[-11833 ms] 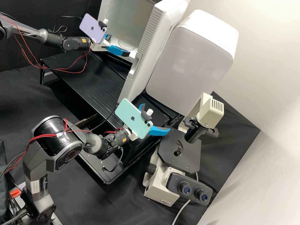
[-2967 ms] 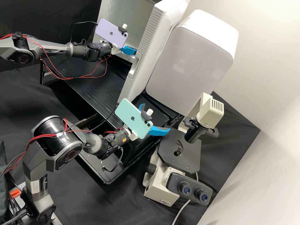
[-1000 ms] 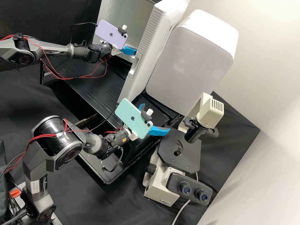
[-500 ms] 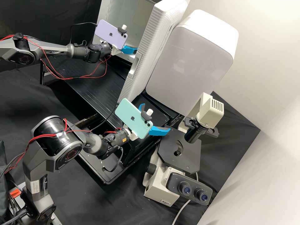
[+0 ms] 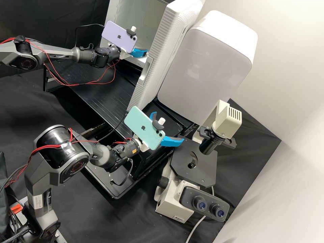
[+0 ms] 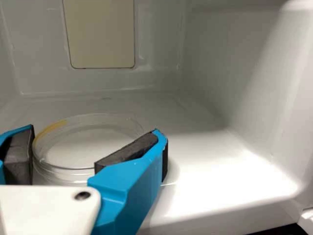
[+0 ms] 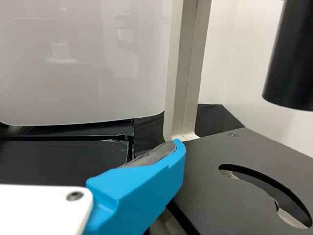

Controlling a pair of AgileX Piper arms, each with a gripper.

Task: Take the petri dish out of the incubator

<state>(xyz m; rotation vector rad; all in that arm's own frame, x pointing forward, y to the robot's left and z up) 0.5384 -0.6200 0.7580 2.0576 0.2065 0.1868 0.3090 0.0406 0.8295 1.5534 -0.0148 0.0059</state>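
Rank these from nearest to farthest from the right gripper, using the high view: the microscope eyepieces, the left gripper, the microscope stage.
Measured from the right gripper:
1. microscope stage: right beside the gripper, just below it.
2. microscope eyepieces: past the stage, on the bench's near side.
3. left gripper: far back, at the mouth of the incubator.

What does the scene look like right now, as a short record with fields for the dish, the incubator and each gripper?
incubator: white, door open
petri dish: clear, on the incubator floor
left gripper: inside the incubator, around the petri dish, grip unclear
right gripper: at the edge of the microscope stage
status: petri dish not yet out
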